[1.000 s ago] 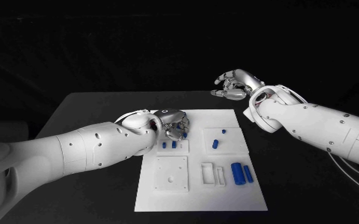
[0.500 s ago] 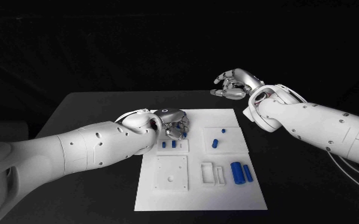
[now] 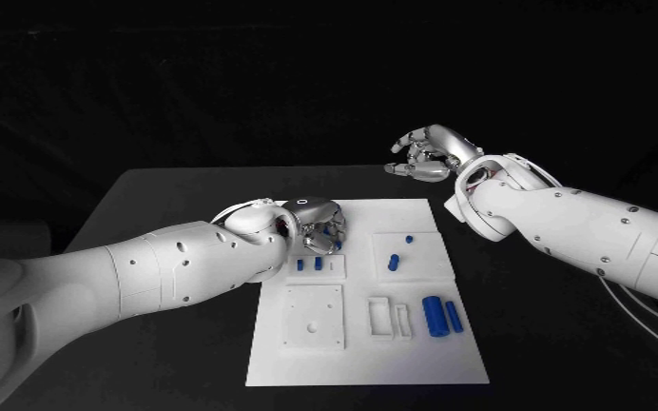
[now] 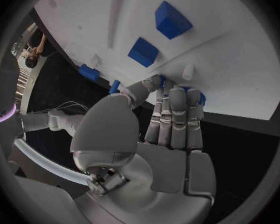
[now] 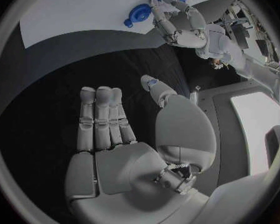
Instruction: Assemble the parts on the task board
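The silver left hand [image 3: 319, 225] presses curled fingers on small blue parts [image 3: 310, 264] at the flat white task board [image 3: 412, 354]'s far left corner; whether it grips one, I cannot tell. The silver right hand [image 3: 428, 157] hovers empty, fingers loosely apart, beyond the board above the black table [image 3: 164, 202].
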Robot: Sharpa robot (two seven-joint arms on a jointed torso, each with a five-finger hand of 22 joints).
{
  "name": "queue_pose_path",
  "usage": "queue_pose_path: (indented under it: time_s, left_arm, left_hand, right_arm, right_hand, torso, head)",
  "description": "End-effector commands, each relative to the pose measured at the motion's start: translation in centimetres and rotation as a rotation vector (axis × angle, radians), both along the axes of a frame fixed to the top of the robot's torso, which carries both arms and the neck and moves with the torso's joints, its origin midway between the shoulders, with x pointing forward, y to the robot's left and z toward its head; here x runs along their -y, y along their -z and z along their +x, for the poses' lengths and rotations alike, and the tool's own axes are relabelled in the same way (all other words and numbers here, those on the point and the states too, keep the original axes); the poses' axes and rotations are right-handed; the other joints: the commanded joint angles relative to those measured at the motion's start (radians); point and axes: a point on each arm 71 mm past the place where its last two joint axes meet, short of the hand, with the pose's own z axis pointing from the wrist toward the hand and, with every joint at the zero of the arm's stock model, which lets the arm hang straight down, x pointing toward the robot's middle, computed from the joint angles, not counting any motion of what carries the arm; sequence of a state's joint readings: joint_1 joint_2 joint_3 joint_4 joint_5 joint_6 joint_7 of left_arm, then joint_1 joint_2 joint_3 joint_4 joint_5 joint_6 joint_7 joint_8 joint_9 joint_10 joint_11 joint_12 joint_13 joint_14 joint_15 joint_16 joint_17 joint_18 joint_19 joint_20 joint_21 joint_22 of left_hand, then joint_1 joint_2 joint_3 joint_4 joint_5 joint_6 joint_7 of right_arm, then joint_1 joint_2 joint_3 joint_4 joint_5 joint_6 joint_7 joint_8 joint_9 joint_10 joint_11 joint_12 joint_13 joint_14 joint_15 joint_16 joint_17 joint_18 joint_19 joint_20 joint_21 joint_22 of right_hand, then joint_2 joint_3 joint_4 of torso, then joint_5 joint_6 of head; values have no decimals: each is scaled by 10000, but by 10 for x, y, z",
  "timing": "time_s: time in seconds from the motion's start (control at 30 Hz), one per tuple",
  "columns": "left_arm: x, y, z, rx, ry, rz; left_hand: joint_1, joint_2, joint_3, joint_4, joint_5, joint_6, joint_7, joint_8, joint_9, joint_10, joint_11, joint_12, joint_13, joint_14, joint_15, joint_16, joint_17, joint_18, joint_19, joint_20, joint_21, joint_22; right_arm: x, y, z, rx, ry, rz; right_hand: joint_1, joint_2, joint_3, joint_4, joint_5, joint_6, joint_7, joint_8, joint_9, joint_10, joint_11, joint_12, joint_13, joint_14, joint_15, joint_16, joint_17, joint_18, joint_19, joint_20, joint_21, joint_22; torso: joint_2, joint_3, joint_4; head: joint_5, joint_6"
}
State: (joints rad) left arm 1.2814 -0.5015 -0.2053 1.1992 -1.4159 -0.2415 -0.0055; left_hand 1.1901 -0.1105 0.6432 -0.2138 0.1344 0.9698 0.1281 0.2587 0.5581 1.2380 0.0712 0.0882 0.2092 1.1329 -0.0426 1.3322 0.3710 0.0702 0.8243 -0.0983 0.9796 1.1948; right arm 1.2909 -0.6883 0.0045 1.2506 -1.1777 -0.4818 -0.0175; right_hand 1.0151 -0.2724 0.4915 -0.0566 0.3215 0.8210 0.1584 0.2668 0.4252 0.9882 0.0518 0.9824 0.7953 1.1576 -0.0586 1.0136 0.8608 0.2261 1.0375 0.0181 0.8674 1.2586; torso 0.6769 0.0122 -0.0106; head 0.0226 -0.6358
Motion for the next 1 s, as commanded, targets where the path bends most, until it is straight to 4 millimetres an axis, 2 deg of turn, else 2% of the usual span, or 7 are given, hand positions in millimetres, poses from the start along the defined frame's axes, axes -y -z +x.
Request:
queue_pose_path:
  time_s: [0.03, 0.17, 0.6, 1.0]
  left_arm:
    - [1, 14, -6, -604, 156, 601]
    - [1, 14, -6, -582, 126, 589]
    - [-8, 13, -6, -418, -104, 417]
    - [-17, 7, -8, -98, -215, -374]
  left_hand:
    - [12, 162, 64, -28, 94, 120, -30, 67, 5, 117, -14, 57, 31, 105, -3, 50, 10, 84, 65, -359, 45, 22]
    - [23, 358, 111, -153, 506, 254, -74, 131, 1, 271, -65, 81, 23, 179, -55, 72, 7, 68, 123, -403, 60, 53]
    - [-66, 461, 101, -171, 557, 335, -102, 167, -7, 377, -103, 89, 14, 259, -91, 94, 6, 59, 190, -443, 70, 71]
    - [-177, 457, 101, -157, 619, 464, -151, 228, -11, 523, -157, 101, 4, 400, -146, 134, 9, 54, 305, -500, 68, 77]
  right_arm:
    - [-2, 0, -1, -18, -166, -48]
    - [-2, 0, 0, -16, -161, -50]
    - [-2, 0, 0, -8, -160, -47]
    - [0, 0, 0, 4, -138, -49]
  right_hand:
    - [100, 33, 34, 21, 32, 10, 72, 25, -10, -50, 5, 33, -19, -65, 29, -12, -17, 356, 10, 44, -58, 18]
    - [101, 33, 34, 22, 33, 11, 72, 25, -10, -51, 5, 35, -22, -66, 29, -12, -18, 356, 10, 45, -59, 19]
    - [103, 33, 34, 27, 36, 15, 71, 28, -9, -54, 5, 43, -32, -67, 29, -10, -21, 356, 11, 46, -63, 24]
    - [105, 32, 34, 31, 37, 16, 71, 30, -9, -56, 5, 49, -41, -67, 29, -8, -24, 356, 12, 47, -67, 28]
  torso:
    - [-6, -1, 7]
    - [-8, -3, 5]
    - [-2, -5, -4]
    - [-4, -3, 11]
  head:
    - [-4, -2]
    - [9, -6]
    - [-9, 23]
    - [-30, 12]
